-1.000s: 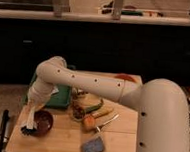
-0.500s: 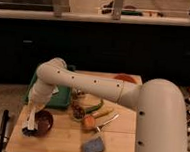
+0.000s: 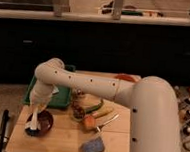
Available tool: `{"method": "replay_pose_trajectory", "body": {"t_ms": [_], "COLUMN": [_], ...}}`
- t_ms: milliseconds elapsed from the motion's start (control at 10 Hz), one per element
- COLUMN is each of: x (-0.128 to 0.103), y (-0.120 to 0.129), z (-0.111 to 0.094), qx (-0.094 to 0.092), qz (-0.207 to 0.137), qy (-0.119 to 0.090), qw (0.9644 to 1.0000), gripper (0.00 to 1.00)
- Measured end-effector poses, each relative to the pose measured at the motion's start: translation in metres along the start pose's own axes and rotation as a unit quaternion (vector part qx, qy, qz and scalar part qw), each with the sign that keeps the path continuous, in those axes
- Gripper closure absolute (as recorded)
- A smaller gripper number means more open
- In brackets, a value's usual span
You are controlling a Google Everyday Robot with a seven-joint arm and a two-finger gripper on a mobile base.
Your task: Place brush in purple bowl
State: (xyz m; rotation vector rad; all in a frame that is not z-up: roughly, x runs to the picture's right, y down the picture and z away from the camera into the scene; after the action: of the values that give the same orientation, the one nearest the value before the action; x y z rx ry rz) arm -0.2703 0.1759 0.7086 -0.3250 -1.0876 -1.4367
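Brush (image 3: 31, 129) shows as a dark bristle head low at the left rim of the purple bowl (image 3: 46, 123), with its pale handle (image 3: 35, 121) rising into the gripper and hard to separate from it. The gripper hangs just above that left rim, pointing down, at the front left corner of the wooden desk (image 3: 63, 139). The jaws are clenched on the handle, but it is unclear whether the bristles touch the bowl. The white arm (image 3: 83, 82) reaches in from the robot's bulky body on the right, crosses over the back of the desk, bends at an elbow and drops to the bowl.

Just behind the bowl lies a green tray (image 3: 62, 101), partly hidden by the arm. To the right of the bowl, near the middle of the desk, sit a green vegetable (image 3: 93, 107), a yellow item (image 3: 103, 113) and an orange item (image 3: 89, 122), close together. A silvery utensil (image 3: 109, 122) lies tilted beside them, and a grey-blue sponge (image 3: 92, 147) rests near the front edge, well apart from the bowl.
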Motion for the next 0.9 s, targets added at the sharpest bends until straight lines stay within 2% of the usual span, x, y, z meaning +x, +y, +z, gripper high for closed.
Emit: {"method": "replay_pose_trajectory", "body": {"t_ms": [200, 400, 600, 900], "x": [-0.001, -0.004, -0.004, -0.004], "y": [0.005, 0.012, 0.015, 0.014], "z": [0.009, 0.014, 0.023, 0.025], "qx": [-0.016, -0.034, -0.065, -0.076], "qz": [0.004, 0.018, 0.029, 0.036], "qy": [-0.006, -0.003, 0.002, 0.009], "qw": [0.9998, 0.9992, 0.9974, 0.9964], "gripper": [0.97, 0.97, 0.97, 0.95]}}
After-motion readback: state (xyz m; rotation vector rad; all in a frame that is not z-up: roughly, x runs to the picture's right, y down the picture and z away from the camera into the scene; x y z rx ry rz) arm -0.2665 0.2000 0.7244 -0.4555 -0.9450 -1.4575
